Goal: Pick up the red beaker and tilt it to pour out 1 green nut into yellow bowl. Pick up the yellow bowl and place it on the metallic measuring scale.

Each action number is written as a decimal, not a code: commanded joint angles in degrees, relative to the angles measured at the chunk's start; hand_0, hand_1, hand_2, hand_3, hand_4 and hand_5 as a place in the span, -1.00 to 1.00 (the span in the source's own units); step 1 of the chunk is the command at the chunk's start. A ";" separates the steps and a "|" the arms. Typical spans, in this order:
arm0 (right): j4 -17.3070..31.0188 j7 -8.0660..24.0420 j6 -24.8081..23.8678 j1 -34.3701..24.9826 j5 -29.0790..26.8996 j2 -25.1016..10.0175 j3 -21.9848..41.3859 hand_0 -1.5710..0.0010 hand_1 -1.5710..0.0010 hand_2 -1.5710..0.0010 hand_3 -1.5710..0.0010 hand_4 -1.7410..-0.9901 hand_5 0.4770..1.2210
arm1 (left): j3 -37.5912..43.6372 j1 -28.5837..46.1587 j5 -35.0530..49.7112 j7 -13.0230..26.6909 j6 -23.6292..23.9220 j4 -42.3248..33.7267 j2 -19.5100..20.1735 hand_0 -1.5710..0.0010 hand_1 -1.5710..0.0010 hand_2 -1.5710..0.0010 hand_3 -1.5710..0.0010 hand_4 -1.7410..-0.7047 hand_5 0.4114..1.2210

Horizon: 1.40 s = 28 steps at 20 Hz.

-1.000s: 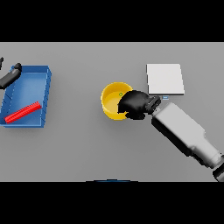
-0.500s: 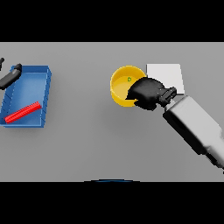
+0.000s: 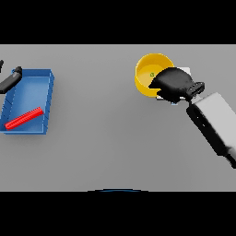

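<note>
Bowl (image 3: 148,76), yellow, sat far right, partly over the scale (image 3: 185,70), a green nut (image 3: 151,74) inside. Right hand (image 3: 174,84) clenched its rim. Looked light and rigid; a rim grip suits. Left hand (image 3: 11,79) idled far left.

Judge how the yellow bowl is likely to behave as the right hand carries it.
The bowl looks rigid and probably light, carried by one rim in the right hand. Held off-centre, it may tilt. The small green nut inside could slide or roll.
</note>
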 commanded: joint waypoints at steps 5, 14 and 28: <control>8.21 -1.98 -5.02 -1.35 0.99 -1.49 -2.05 -1.00 -1.00 -0.97 -0.46 -1.00 1.00 | 0.01 0.31 0.41 1.33 0.48 -0.88 -0.03 1.00 1.00 1.00 1.00 0.94 -0.19; 22.99 -3.13 -10.41 -3.67 0.79 0.64 -4.12 -1.00 -1.00 -0.83 -0.68 -1.00 1.00 | -0.18 0.96 0.15 1.79 0.28 -1.60 0.95 1.00 1.00 1.00 1.00 0.96 -0.26; 28.29 -2.78 -7.22 -4.43 -1.48 1.79 -6.35 0.26 -0.05 -0.16 0.06 -0.59 0.45 | -0.29 -0.06 0.01 1.59 -0.28 0.29 -0.30 1.00 1.00 1.00 1.00 0.95 -0.22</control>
